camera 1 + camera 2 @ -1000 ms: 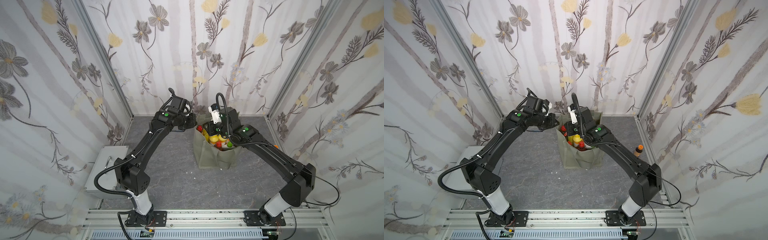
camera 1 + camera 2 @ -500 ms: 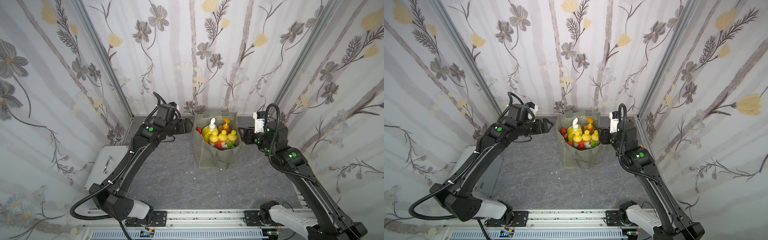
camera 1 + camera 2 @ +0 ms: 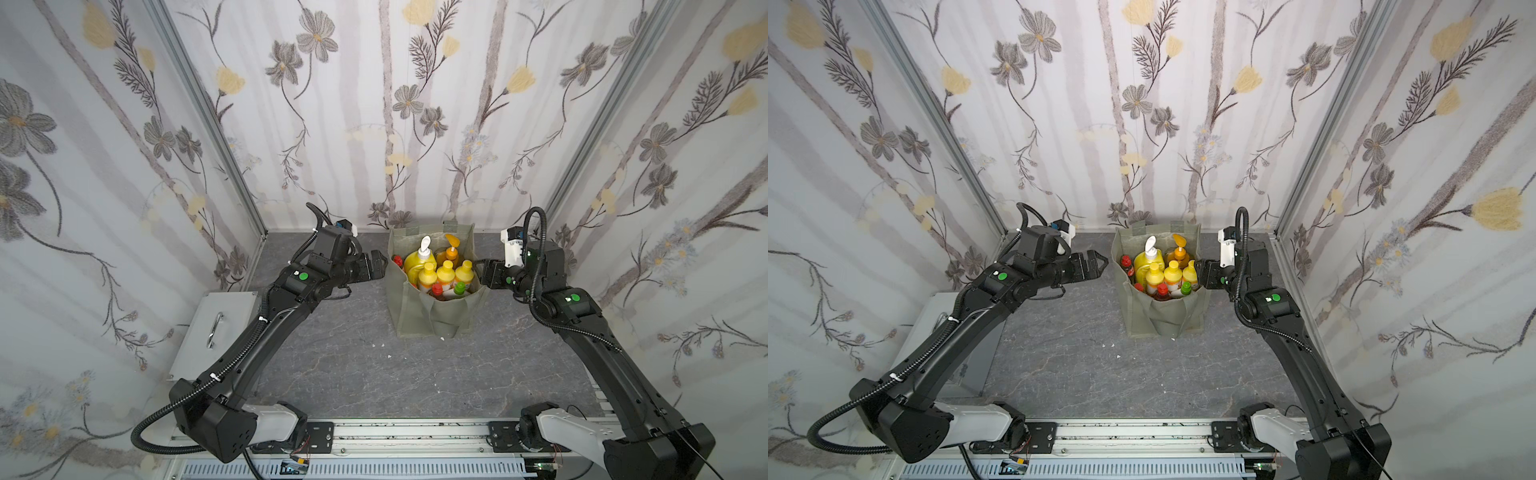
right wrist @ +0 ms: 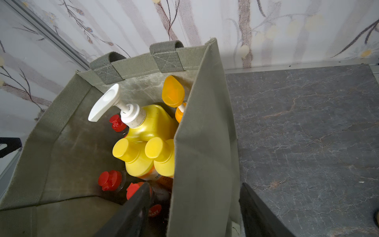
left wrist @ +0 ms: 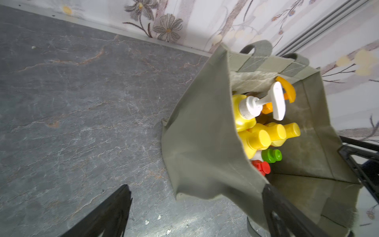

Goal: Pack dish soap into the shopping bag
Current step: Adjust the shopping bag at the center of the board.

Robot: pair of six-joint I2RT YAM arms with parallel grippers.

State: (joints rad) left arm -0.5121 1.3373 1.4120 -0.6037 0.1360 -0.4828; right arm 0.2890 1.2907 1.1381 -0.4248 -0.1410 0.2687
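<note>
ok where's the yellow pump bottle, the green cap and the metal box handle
yellow pump bottle (image 3: 410,262), in a top view, on its yellow shoulder
green cap (image 5: 270,156), left wrist view, on the cap's side
metal box handle (image 3: 215,330), in a top view, middle of the bar

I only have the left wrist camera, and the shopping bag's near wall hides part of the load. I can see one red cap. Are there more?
Observer: Yes, the right wrist view shows three red-capped bottles inside the shopping bag.
Operator: What is the black shape at my frame's edge?
Observer: That is the right gripper, open and astride the bag's side wall, with one jaw inside and one outside.
Operator: Is there anything outside my frame to mind when retracting?
Observer: In a top view, a grey metal box with a handle lies beside the left arm.
</note>
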